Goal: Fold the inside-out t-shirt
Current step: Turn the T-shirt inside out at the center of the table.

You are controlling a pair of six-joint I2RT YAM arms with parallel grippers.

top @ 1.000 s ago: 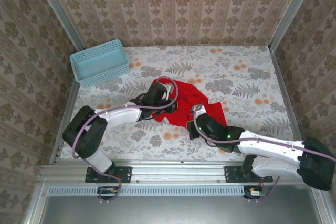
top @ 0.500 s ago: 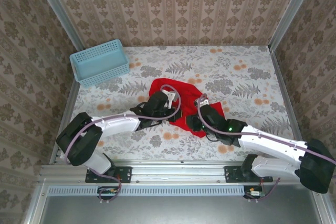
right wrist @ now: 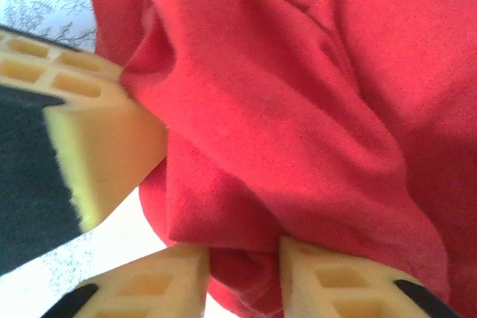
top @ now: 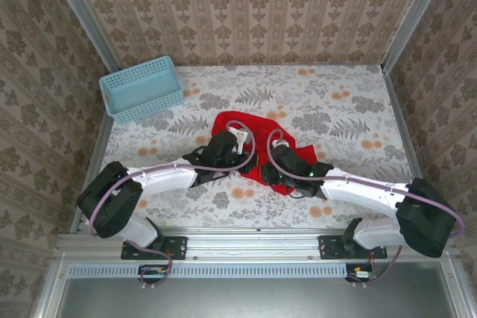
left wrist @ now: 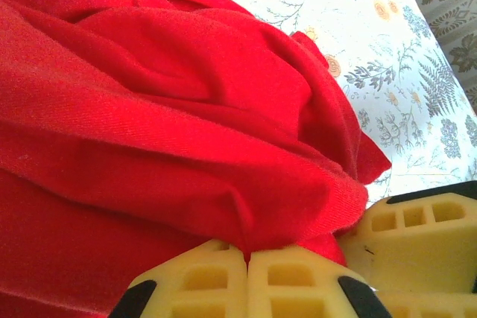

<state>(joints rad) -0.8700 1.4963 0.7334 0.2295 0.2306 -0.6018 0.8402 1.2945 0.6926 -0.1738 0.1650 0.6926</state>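
From above, the inside-out t-shirt point(top: 242, 126) lies bunched in a red heap at the middle of the table point(top: 350, 102), well apart from the blue basket point(top: 141, 88) at the far left corner. The left claw point(top: 243, 160) and the right claw point(top: 264, 173) meet at the heap's near edge. A second ago the right elbow sat further toward the right edge and the cloth lay in much the same heap. Now the elbow has swung in and the claw is in about the same spot.

At the left wrist, the left claw point(left wrist: 247, 282) is pressed closed on a fold of the t-shirt point(left wrist: 186, 109).

At the right wrist, the right claw point(right wrist: 244, 277) stands narrowly parted with the t-shirt point(right wrist: 298, 94) filling the gap; whether it pinches I cannot tell.

This looks like a handover or regrasp. It goes best if the right claw takes one layer at a hem before the claws draw apart to spread the cloth flat.
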